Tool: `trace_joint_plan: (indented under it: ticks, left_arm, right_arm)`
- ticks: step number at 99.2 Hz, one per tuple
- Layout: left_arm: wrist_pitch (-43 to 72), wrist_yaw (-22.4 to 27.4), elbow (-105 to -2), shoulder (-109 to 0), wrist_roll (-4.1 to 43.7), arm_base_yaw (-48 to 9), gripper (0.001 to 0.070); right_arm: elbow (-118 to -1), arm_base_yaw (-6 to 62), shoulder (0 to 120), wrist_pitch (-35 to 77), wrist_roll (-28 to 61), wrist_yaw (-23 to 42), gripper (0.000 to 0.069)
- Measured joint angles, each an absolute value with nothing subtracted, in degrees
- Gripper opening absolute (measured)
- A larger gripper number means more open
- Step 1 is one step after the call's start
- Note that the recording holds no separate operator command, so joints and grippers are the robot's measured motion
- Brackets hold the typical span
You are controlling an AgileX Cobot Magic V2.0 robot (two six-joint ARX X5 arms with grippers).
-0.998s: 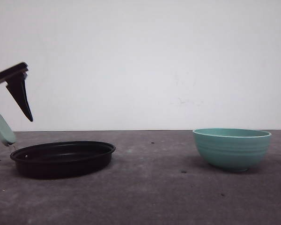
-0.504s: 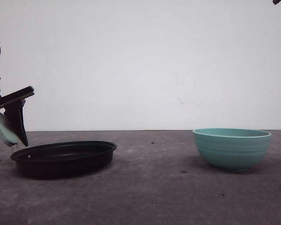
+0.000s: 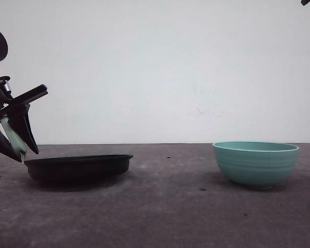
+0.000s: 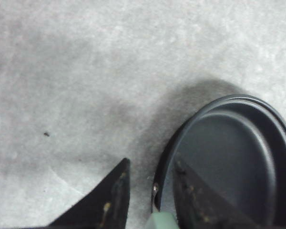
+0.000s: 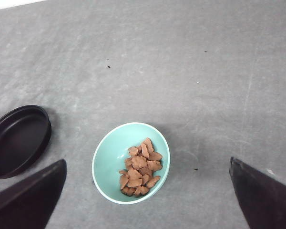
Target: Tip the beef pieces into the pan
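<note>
The black pan (image 3: 77, 166) lies at the table's left, and its mint-green handle (image 3: 13, 135) stands between the fingers of my left gripper (image 3: 18, 144). In the left wrist view the handle (image 4: 162, 221) is close against one finger (image 4: 195, 202), with a gap to the other finger, so the gripper (image 4: 151, 162) is open. The beef pieces (image 5: 140, 171) are heaped in a teal bowl (image 5: 101, 167) at the right. My right gripper (image 5: 147, 161) hangs high above the bowl, wide open and holding nothing.
The teal bowl (image 3: 256, 163) stands on the dark grey table (image 3: 170, 206) well to the right of the pan. A white wall closes the back. The pan (image 5: 19, 140) also shows beside the bowl in the right wrist view.
My left gripper came down and forward around the pan's handle. The pan shifted a little to the right and now shows edge-on instead of tilted towards the camera.
</note>
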State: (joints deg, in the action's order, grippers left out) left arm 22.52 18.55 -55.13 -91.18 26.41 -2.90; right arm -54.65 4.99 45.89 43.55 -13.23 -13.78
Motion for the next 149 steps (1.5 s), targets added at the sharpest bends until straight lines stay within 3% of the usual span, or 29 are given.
trace_joint_plan:
  ticks: [13,30,50,72,81,98,149]
  left_arm:
    - [23.4,19.2,-55.0,-89.2,26.4,-2.9,0.0129]
    - [26.5,21.4,-54.5,-85.0,26.4,-3.3,0.0129]
    - [27.8,21.6,-54.5,-79.2,26.4,-6.7,0.0129]
    - [26.9,24.1,-54.5,-75.5,28.0,-8.5,0.0129]
    - [26.7,24.8,-54.5,-74.8,28.8,-8.9,0.0129]
    - [26.7,25.1,-54.5,-74.4,29.7,-8.9,0.0129]
    - [25.9,25.9,-54.5,-74.4,30.1,-11.6,0.0129]
  right_arm:
    - [-54.7,4.9,48.4,43.6,-12.3,-11.9,0.0552]
    - [-54.7,3.5,56.8,43.5,-11.7,-12.3,0.0525]
    - [-54.7,3.1,71.5,41.9,-12.4,-20.3,0.042]
    - [-54.7,4.2,83.4,40.3,-12.8,-22.6,0.0403]
    - [-54.7,4.8,85.7,39.4,-13.0,-22.5,0.0383]
    - [-54.7,5.7,89.3,37.1,-13.6,-21.6,0.0258]
    - [-54.7,6.3,94.5,31.9,-16.8,-21.2,0.0124]
